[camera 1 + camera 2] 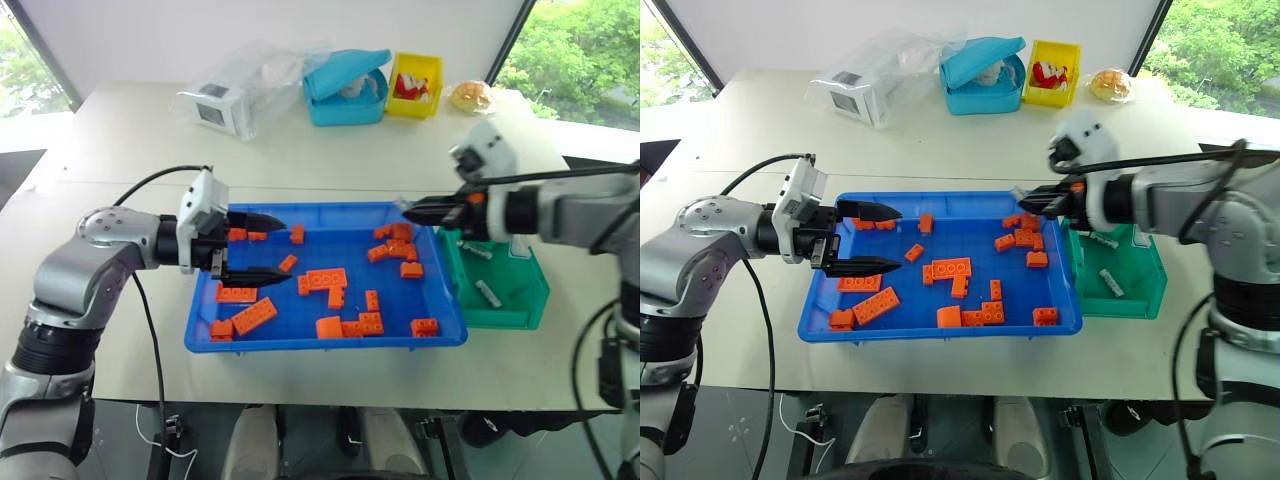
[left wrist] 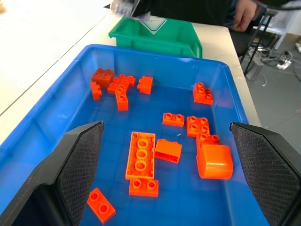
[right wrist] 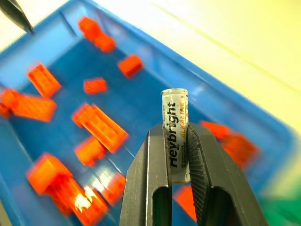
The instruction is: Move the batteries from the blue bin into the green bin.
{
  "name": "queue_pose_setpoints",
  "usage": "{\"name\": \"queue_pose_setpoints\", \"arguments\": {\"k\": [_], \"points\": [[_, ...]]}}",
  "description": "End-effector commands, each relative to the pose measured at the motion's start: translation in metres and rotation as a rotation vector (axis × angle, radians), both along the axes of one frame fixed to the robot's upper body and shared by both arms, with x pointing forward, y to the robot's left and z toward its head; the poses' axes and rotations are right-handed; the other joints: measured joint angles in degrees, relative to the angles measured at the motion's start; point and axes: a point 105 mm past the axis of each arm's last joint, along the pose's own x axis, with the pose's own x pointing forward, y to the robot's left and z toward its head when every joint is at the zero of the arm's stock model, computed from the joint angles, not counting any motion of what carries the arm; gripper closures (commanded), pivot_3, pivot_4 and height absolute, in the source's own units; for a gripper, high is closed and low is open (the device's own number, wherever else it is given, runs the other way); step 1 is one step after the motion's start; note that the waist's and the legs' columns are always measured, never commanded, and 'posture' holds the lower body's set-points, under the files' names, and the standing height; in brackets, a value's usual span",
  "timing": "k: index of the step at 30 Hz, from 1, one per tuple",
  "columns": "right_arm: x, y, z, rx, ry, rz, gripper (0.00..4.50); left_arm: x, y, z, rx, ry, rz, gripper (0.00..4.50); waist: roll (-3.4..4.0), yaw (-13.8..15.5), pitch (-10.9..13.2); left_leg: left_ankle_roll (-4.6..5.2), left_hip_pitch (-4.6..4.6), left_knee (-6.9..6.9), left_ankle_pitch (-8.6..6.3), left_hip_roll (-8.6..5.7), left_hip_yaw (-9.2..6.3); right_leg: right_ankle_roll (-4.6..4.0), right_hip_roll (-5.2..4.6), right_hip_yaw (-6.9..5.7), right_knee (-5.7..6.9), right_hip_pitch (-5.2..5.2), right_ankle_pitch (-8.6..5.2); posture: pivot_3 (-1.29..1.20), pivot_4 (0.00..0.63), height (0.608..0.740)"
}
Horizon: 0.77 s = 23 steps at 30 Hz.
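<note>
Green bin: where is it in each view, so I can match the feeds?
Left eye view: the green bin sits right of centre, beside the blue bin's right end.
Right eye view: the same place, right of centre.
Left wrist view: beyond the blue bin's far wall.
Right wrist view: a green blur just outside the blue rim.
Shared landmark: the blue bin.

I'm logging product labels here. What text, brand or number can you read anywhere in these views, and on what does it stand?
"Heybright" in black, on the battery held between the right gripper fingers.
"ALKALINE" in orange, beside it on the same battery.
White label on the green bin: too small to read.
Print on the white box in the clear bag: too blurred to read.
</note>
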Motion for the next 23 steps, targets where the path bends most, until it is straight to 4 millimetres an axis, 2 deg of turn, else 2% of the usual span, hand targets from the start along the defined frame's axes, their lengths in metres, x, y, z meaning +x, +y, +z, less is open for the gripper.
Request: {"name": "queue_pose_setpoints", "arguments": {"k": [1, 3, 4, 7, 9, 10, 13, 15, 19, 23], "points": [[-0.004, -0.031, 0.000, -0.125, -0.047, -0.033, 4.48, -0.001, 0.001, 0.007, -0.001, -0.042, -0.028, 0.00, 0.00, 0.0, 0.0, 0.00, 0.00, 0.02, 0.00, -0.01, 0.05, 0.00, -0.01, 0.05, -0.01, -0.01, 0.00, 0.00, 0.150, 0.736], [0.002, -0.058, -0.013, -0.204, -0.061, -0.123, 3.43, 0.000, 0.000, 0.007, -0.003, -0.042, -0.034, 0.00, -0.01, -0.3, 0.0, 0.00, 0.05, 0.07, 0.00, -0.01, 0.08, 0.01, 0.00, 0.10, 0.00, 0.02, 0.01, 0.00, 0.150, 0.736], [0.004, -0.065, -0.016, -0.223, -0.071, -0.145, 2.98, 0.001, -0.001, 0.007, -0.004, -0.042, -0.035, 0.00, -0.01, -0.4, 0.0, 0.00, 0.11, 0.07, 0.00, -0.01, 0.09, 0.00, 0.01, 0.11, 0.02, 0.04, 0.01, 0.00, 0.150, 0.736], [0.009, -0.062, -0.014, -0.164, -0.110, -0.126, 1.48, 0.003, -0.001, 0.007, -0.005, -0.045, -0.039, 0.00, 0.00, -1.1, 0.0, 0.00, 0.24, 0.07, 0.00, -0.01, 0.15, -0.02, 0.03, 0.21, 0.11, 0.07, 0.02, 0.00, 0.150, 0.736], [0.009, -0.058, -0.008, -0.171, -0.171, -0.051, 0.38, 0.003, -0.001, 0.007, -0.004, -0.046, -0.039, 0.00, 0.00, -1.4, 0.0, 0.00, 0.25, 0.07, 0.01, 0.00, 0.13, -0.01, 0.06, 0.22, 0.16, 0.06, 0.02, 0.00, 0.150, 0.736], [0.007, -0.059, -0.001, -0.170, -0.206, 0.002, 0.11, 0.003, 0.002, 0.007, 0.002, -0.045, -0.035, 0.00, 0.01, -1.4, 0.0, 0.00, 0.25, 0.04, 0.00, 0.00, 0.11, -0.01, 0.08, 0.22, 0.16, 0.05, 0.02, 0.00, 0.150, 0.736], [-0.002, -0.070, 0.014, -0.210, -0.296, 0.158, 0.11, 0.003, 0.018, 0.007, 0.031, -0.039, -0.007, 0.00, 0.01, -1.3, 0.0, 0.00, 0.23, 0.00, 0.00, 0.01, 0.09, 0.01, 0.10, 0.20, 0.15, 0.03, 0.00, 0.00, 0.150, 0.736], [-0.010, -0.089, 0.016, -0.268, -0.302, 0.230, 0.11, 0.001, 0.035, 0.009, 0.061, -0.034, 0.024, 0.00, 0.02, -1.3, 0.0, 0.00, 0.22, -0.01, 0.00, 0.01, 0.11, 0.02, 0.10, 0.19, 0.12, 0.02, -0.01, 0.00, 0.150, 0.736], [-0.024, -0.124, 0.003, -0.337, -0.256, 0.303, 0.11, -0.001, 0.072, 0.019, 0.099, -0.026, 0.104, 0.00, 0.01, -1.3, 0.0, 0.00, 0.24, 0.02, 0.00, 0.01, 0.18, 0.03, 0.05, 0.19, 0.09, 0.06, -0.01, 0.00, 0.150, 0.736], [-0.024, -0.137, -0.002, -0.297, -0.252, 0.298, 0.11, -0.006, 0.092, 0.025, 0.132, -0.016, 0.142, 0.00, 0.04, -1.4, 0.0, 0.00, 0.35, 0.03, 0.00, 0.01, 0.24, 0.02, 0.02, 0.21, 0.12, 0.14, -0.01, 0.00, 0.150, 0.736]]}}
